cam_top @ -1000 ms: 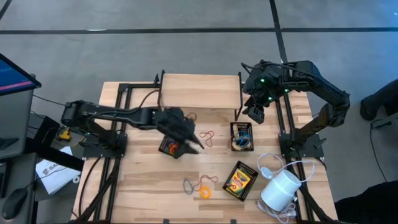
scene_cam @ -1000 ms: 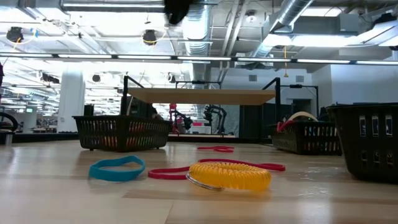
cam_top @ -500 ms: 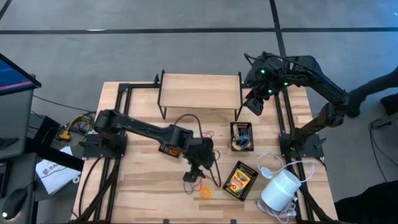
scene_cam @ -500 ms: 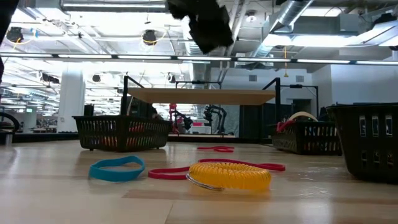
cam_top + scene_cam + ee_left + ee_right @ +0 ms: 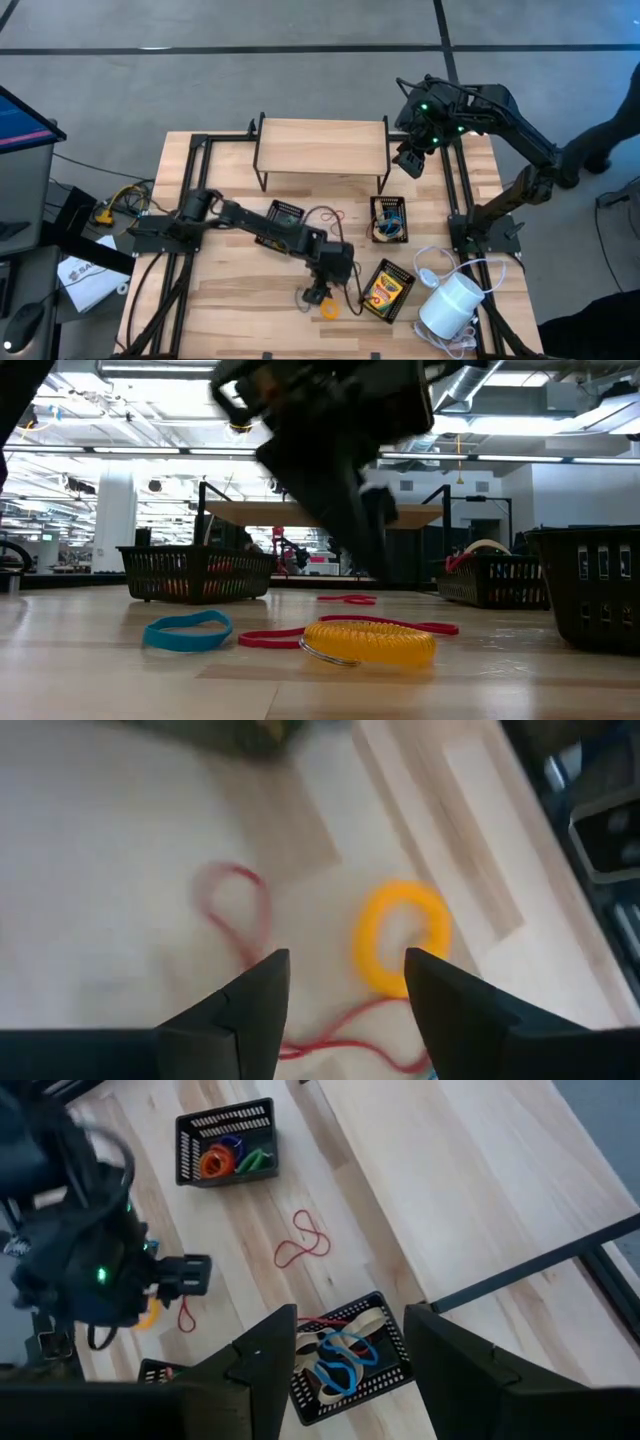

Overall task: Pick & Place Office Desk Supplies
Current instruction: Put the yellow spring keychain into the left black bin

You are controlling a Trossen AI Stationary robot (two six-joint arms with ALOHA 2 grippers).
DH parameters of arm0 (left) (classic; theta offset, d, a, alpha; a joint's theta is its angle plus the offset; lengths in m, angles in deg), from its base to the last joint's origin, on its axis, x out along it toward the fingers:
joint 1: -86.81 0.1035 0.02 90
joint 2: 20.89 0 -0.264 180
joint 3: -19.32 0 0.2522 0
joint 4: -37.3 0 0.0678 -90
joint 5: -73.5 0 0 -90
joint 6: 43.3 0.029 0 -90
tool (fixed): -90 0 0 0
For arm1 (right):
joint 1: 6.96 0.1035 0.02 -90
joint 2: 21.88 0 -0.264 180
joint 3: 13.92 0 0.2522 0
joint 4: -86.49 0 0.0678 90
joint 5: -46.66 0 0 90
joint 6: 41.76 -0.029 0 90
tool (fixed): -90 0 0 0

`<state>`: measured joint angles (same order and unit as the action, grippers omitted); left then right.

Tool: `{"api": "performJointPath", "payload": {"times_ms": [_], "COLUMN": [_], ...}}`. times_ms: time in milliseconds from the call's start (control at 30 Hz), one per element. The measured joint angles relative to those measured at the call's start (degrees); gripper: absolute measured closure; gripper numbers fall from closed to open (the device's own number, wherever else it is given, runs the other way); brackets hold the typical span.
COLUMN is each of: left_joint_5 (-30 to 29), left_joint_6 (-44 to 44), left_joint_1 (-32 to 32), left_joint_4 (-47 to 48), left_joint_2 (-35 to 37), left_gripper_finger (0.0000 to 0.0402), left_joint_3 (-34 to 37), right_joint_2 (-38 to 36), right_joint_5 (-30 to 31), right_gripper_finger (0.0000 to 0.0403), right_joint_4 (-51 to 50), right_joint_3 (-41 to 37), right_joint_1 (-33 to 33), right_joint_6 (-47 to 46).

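Your left claw [image 5: 318,295] is low over the front of the desk [image 5: 230,300], and its two fingers [image 5: 240,1020] stand apart with nothing between them. Just past its fingertips you have one fat yellow coil ring [image 5: 402,936], and right beside the claw one thin red loop [image 5: 237,910] that lies flat on the wood. From the low view you can count three loops close together: one blue loop [image 5: 187,630], one red one, and the yellow ring on top of the red one. A second red loop [image 5: 303,1243] lies farther back, well away from the claw, toward the wooden shelf [image 5: 322,146]. You have one crayon box [image 5: 385,288], yellow and green, lying flat in a black tray near the claw, on the side toward the right arm. Count two small black mesh trays: one [image 5: 226,1141] holds orange, blue and green loops, and the other [image 5: 345,1352] holds blue and pale loops. One white cylinder [image 5: 452,303] with a white cord sits past the crayon box, near the desk's corner. Your right claw [image 5: 409,163] waits high up by the end of the shelf, with its fingers apart and holding nothing. In the low view the dark left arm blocks much of the shelf behind it.
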<state>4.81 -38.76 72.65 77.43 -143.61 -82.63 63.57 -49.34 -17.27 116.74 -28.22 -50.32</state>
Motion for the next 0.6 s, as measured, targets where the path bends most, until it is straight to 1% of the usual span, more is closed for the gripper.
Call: {"api": "performJointPath", "payload": {"times_ms": [133, 233, 333, 467, 600], "left_joint_5": [0.2, 0.5, -0.6, -1.4, 1.0], "left_joint_6": [-0.2, 1.6, 2.9, 2.7, 1.0], "left_joint_1": [-2.6, -4.4, -6.0, -6.3, -6.1], "left_joint_4": [0.6, -0.5, -1.1, -3.1, -3.2], "left_joint_2": [-2.5, -2.6, -2.6, -3.9, -5.9], "left_gripper_finger": [0.0211, 0.0210, 0.0209, 0.0216, 0.0225], "left_joint_3": [0.1, 0.0, 0.0, 0.8, 0.6], "right_joint_2": [0.0, 0.0, 0.0, 0.0, 0.0], "right_joint_5": [0.0, 0.0, 0.0, 0.0, 0.0], "right_gripper_finger": [0.0220, 0.0220, 0.0220, 0.0220, 0.0220], "right_joint_4": [0.0, 0.0, 0.0, 0.0, 0.0], "right_joint_3": [0.0, 0.0, 0.0, 0.0, 0.0], "right_joint_1": [-0.6, -0.5, -0.5, -0.1, -0.1], "right_joint_6": [0.0, 0.0, 0.0, -0.3, -1.1]}}
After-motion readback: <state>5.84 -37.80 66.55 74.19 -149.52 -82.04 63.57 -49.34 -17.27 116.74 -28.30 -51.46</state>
